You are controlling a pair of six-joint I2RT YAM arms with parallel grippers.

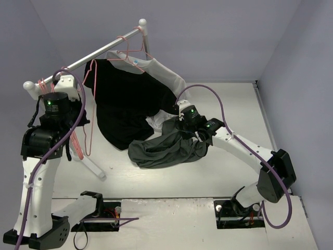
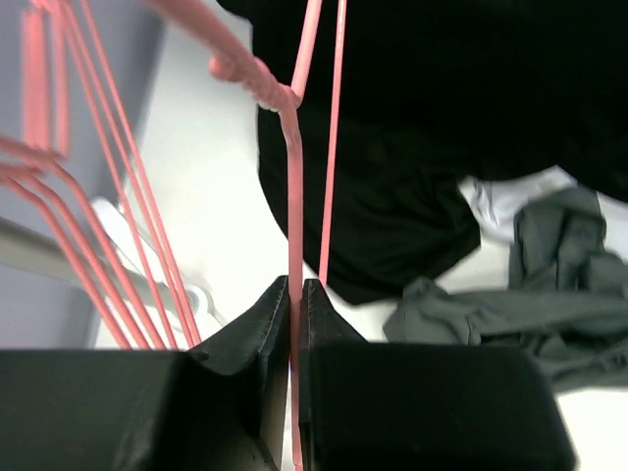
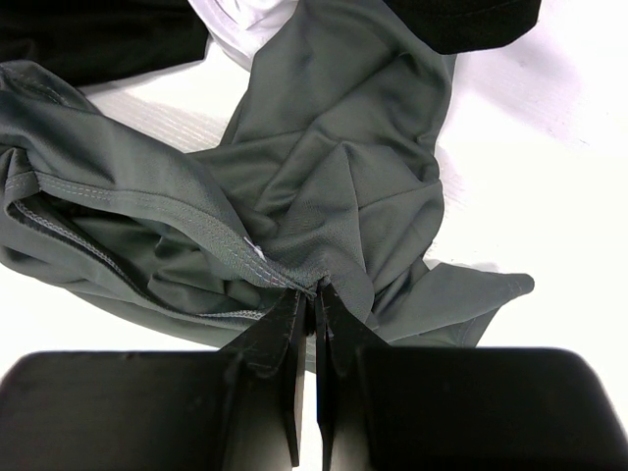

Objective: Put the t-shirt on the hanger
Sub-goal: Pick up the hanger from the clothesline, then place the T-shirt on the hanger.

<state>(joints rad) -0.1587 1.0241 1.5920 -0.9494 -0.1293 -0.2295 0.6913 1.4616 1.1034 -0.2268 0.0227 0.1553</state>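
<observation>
left gripper (image 2: 296, 287) clamped shut on the hanger (image 2: 294, 196); right gripper (image 3: 312, 292) pinching the t-shirt (image 3: 334, 177), well apart from the hanger: raise its opening slowly toward the hanger.

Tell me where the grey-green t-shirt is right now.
In the top view, the t-shirt lies bunched on the table near centre, beside the hanging black shirt, its edge pinched in the right pincer.
</observation>
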